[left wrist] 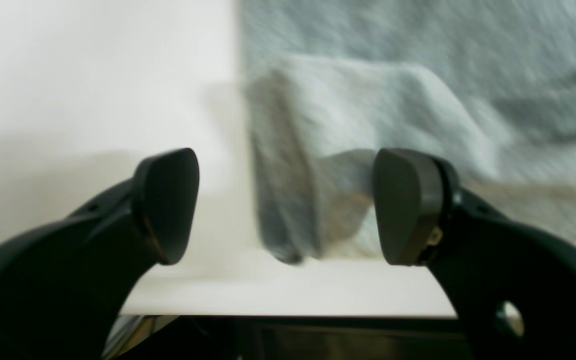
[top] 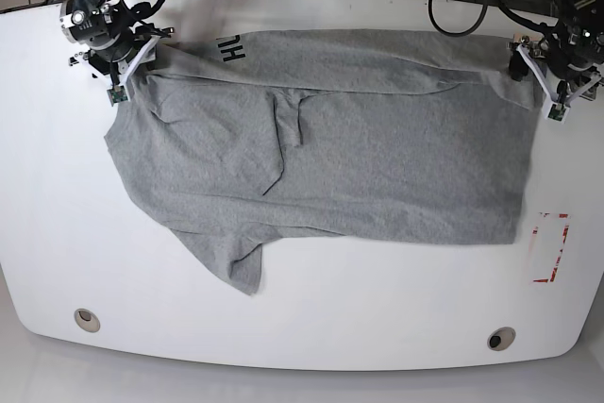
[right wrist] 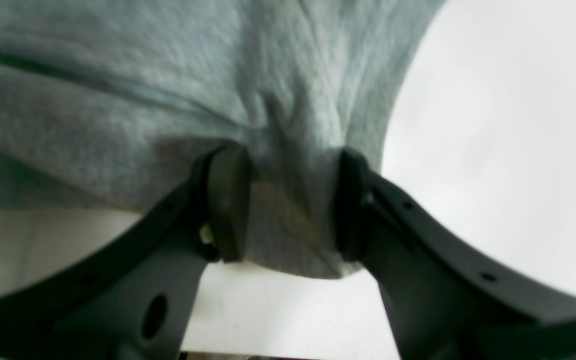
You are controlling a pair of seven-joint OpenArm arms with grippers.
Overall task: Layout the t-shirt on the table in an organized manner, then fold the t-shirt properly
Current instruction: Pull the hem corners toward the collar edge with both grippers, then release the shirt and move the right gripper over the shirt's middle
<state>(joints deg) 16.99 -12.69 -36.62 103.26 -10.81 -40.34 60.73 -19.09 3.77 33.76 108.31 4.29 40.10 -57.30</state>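
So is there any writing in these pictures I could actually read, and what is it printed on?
"HL" or similar: black block letters on the t-shirt, seen sideways near its far edge; the fold hides the rest, so the reading is uncertain.
Red-and-white mark on the table: too small to read any text.
Wrist views: no writing visible.

Both grippers have matte black curved fingers with small round holes and flat dark oval pads (one shows a brass-coloured screw). White brackets and black cables sit at the wrists.

Heather-grey t-shirt, glossy white table
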